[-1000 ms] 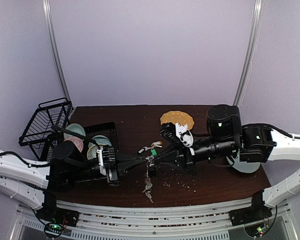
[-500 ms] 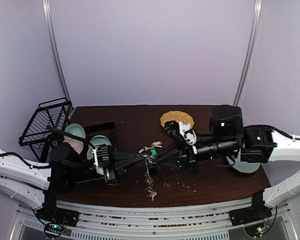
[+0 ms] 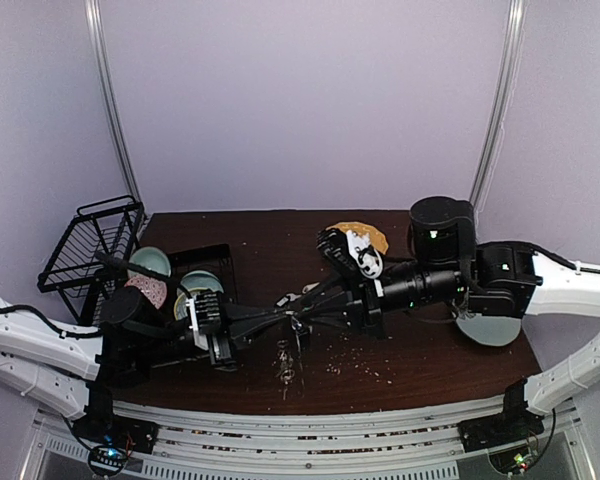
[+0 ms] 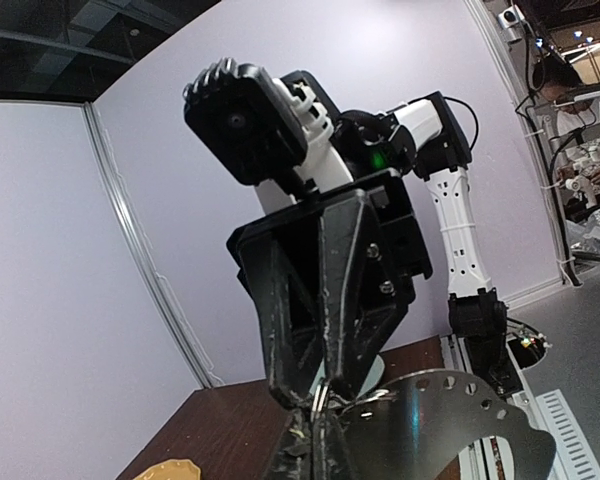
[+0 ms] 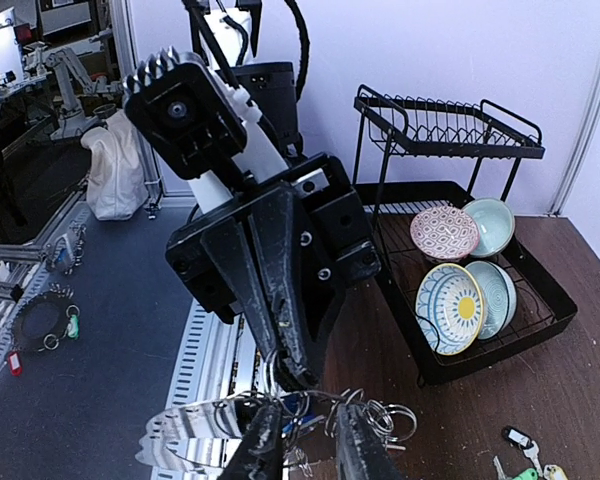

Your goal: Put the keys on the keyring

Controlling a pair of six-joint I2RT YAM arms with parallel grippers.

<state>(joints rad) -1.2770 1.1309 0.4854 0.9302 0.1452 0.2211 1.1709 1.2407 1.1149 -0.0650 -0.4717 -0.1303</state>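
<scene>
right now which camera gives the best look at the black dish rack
The right wrist view: the black dish rack is mostly clear, four dishes in its tray. The top external view shows it small at far left, partly hidden by the left arm. The left wrist view misses it.

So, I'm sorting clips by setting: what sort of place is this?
Probably a robotics lab test cell: plain lilac enclosure walls, what look like other robot arms on benches behind, and a dish rack with bowls staged on the table.
</scene>
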